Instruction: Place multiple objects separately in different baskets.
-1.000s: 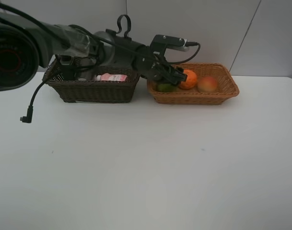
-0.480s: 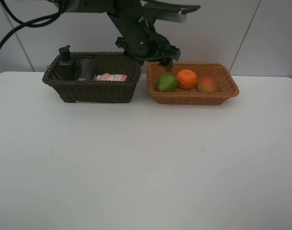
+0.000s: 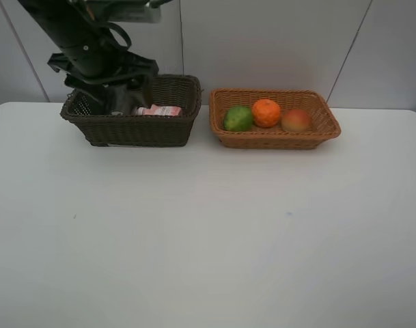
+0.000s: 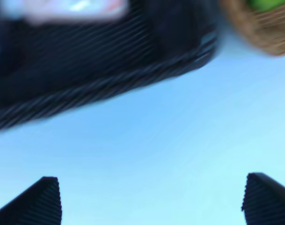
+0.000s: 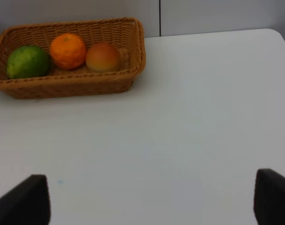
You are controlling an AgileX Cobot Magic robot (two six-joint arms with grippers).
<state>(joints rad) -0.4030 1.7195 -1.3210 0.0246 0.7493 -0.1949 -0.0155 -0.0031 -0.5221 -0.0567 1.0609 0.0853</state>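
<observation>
- Apparently the sorting is close to done: no loose item shows on the white table (image 3: 208, 232).
- Left gripper (image 4: 147, 199): fingers spread wide, nothing between them; dark brown wicker basket (image 3: 132, 126) lies just ahead of it, pink white-capped bottle (image 3: 158, 110) inside. Other contents are masked by the arm.
- Right gripper (image 5: 151, 199): spread, empty.
- Well ahead of it, the light tan wicker basket (image 5: 67, 84) holds the green fruit (image 5: 27, 61), orange (image 5: 67, 50) and red-yellow fruit (image 5: 103, 56).
</observation>
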